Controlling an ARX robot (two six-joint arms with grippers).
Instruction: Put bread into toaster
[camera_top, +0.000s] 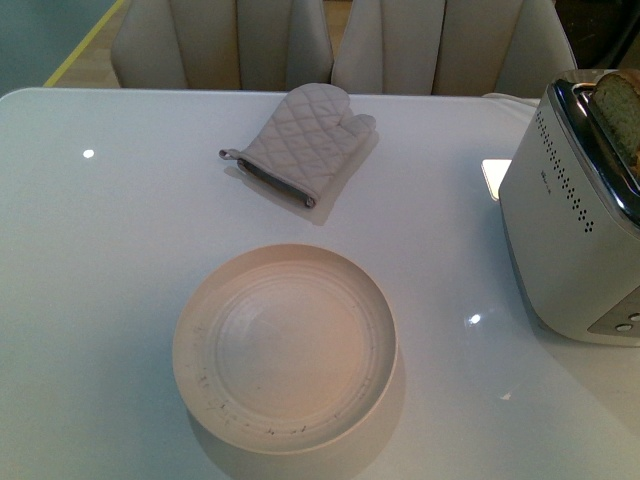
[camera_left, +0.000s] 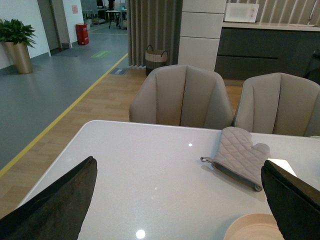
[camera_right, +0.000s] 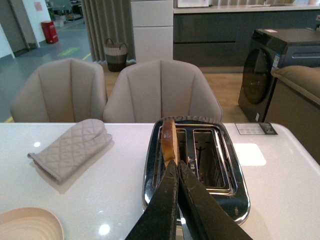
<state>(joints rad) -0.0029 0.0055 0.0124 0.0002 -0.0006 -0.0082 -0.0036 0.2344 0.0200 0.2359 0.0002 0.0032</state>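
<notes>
The toaster stands at the table's right edge, silver-white with a chrome slotted top. The bread stands upright in one slot, its tan crusted top poking out. The other slot shows empty. My right gripper is held level, shut with nothing between its fingers. Whether its tips touch the bread I cannot tell. My left gripper is open over bare table, holding nothing. Neither gripper shows in the front view.
A cream plate sits empty at the table's front middle. A quilted grey oven mitt lies behind it, towards the back edge. Two beige chairs stand beyond the table. A small card lies past the toaster.
</notes>
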